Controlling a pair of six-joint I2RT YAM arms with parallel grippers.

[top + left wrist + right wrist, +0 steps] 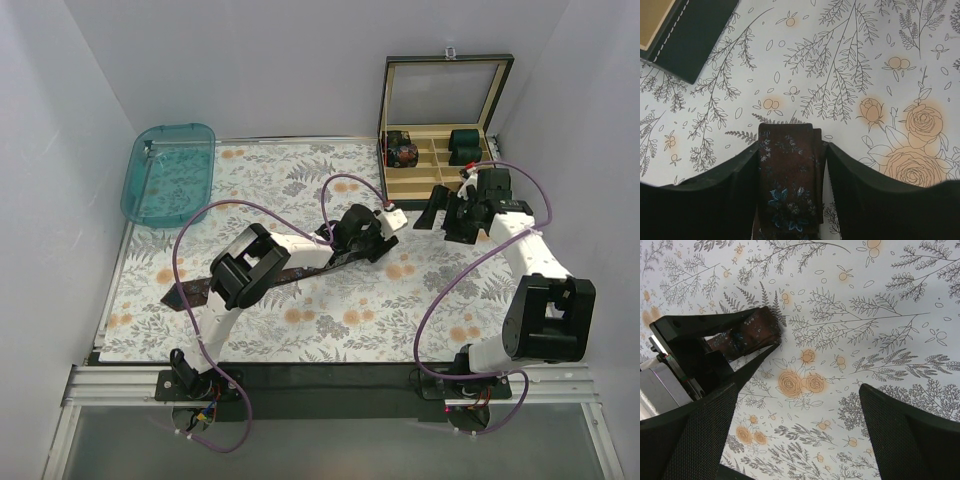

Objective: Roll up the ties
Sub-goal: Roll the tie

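Note:
A dark brown tie (190, 292) with small pale and blue flowers lies flat as a long strip across the floral mat, its pointed wide end at the left. Its narrow squared end (790, 170) sits between the fingers of my left gripper (792, 145), which is shut on it from both sides, low on the mat. In the top view the left gripper (372, 240) is at the mat's middle. The right wrist view shows that same tie end (752, 332) in the left gripper's fingers. My right gripper (445, 212) hovers open just right of it, nothing between its fingers (799, 390).
An open dark box (440, 175) with wooden compartments stands at the back right, holding teal-green rolled bundles (465, 145) and a dark patterned roll (403, 153). Its corner (690, 35) shows in the left wrist view. A teal plastic tray (170, 172) lies at the back left.

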